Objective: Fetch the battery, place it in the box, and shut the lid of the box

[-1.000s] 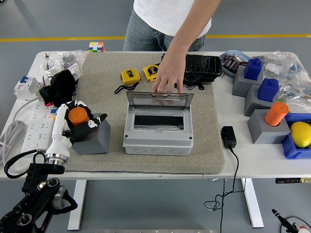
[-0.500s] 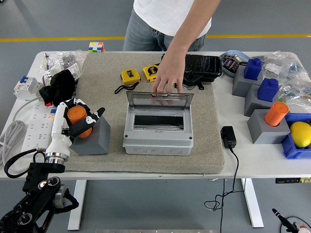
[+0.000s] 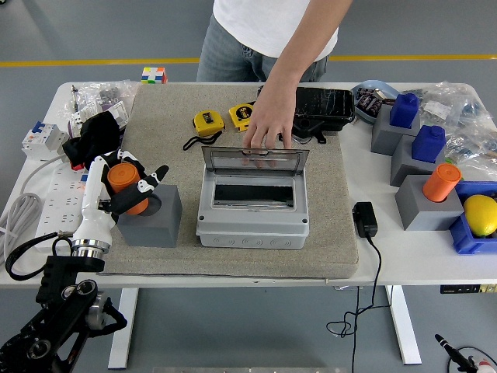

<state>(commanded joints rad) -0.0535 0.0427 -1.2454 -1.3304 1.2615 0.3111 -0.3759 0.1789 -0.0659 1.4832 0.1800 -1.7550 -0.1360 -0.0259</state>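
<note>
My left hand (image 3: 124, 193) is shut on an orange cylindrical battery (image 3: 123, 180), holding it tilted just left of and above its grey holder block (image 3: 151, 221). The holder's round socket shows empty. To the right on the felt mat stands the grey box (image 3: 252, 227), open at the top. A person's hand (image 3: 268, 128) holds its clear lid (image 3: 256, 165) upright from the far side. My right hand shows at the bottom-right corner of the view.
Two yellow tape measures (image 3: 208, 122) and a black case (image 3: 324, 105) lie behind the box. At the right stand blue batteries (image 3: 428, 143) and another orange battery (image 3: 441, 183) on grey blocks, plus a black charger (image 3: 365, 219). A power strip (image 3: 50, 194) lies at the left.
My left hand has lifted the orange battery slightly higher beside the grey holder; the holder has settled flat. The person's hand and the lid have not moved.
</note>
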